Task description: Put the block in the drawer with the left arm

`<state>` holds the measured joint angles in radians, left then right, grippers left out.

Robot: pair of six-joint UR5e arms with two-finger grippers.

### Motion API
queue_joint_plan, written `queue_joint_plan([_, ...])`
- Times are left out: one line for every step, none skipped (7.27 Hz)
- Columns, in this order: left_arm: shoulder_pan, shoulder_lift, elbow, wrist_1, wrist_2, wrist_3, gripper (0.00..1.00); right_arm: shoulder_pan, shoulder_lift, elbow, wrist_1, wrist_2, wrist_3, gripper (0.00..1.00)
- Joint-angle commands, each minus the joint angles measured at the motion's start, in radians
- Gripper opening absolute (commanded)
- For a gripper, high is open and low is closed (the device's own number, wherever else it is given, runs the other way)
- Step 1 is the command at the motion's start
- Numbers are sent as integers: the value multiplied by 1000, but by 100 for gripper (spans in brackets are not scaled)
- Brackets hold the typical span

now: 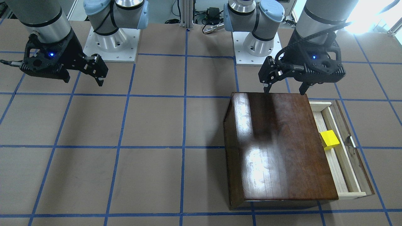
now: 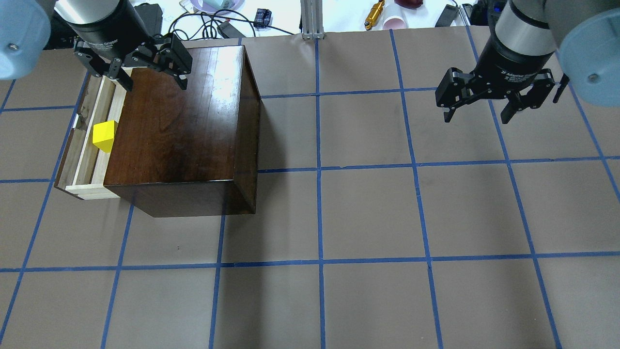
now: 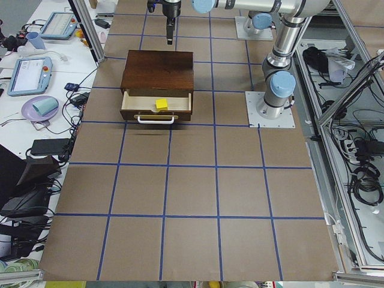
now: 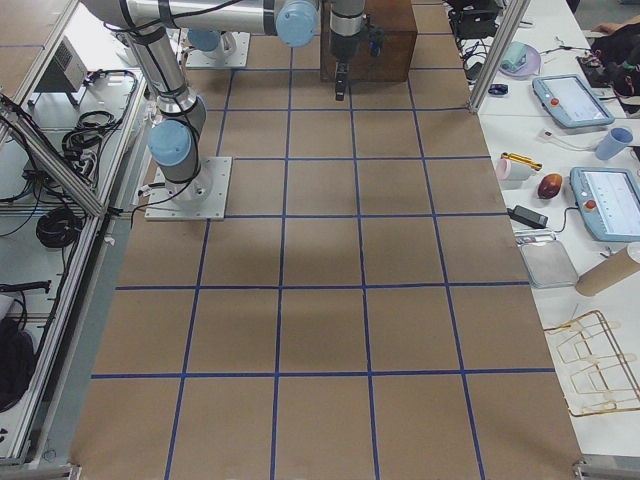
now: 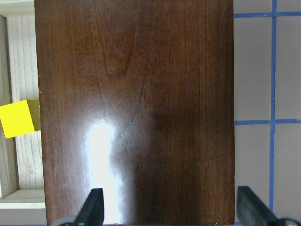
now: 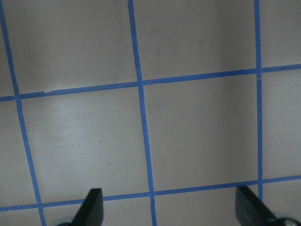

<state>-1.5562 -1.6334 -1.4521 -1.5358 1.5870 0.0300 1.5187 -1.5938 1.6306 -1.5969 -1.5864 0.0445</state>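
Hovering over the box, the left gripper is gaping wide, empty; the block is sitting in the drawer beside it.

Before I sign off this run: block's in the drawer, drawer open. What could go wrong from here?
1. The block sits in the drawer right against the box front edge. If it stands proud of the drawer walls, it could jam on closing; clearance can't be judged.
2. The left gripper hangs open over the box's robot-side edge. A low sideways move might clip the top.
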Motion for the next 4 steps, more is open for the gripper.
queue_joint_plan([2, 0, 1, 0, 1, 2, 100, 0, 0, 0, 0, 0, 0, 100])
queue_joint_plan([1, 3, -1, 0, 1, 2, 100, 0, 0, 0, 0, -1, 0, 100])
queue_joint_plan([2, 3, 1, 0, 1, 2, 100, 0, 0, 0, 0, 0, 0, 100])
queue_joint_plan([1, 4, -1, 0, 1, 2, 100, 0, 0, 2, 0, 0, 0, 100])
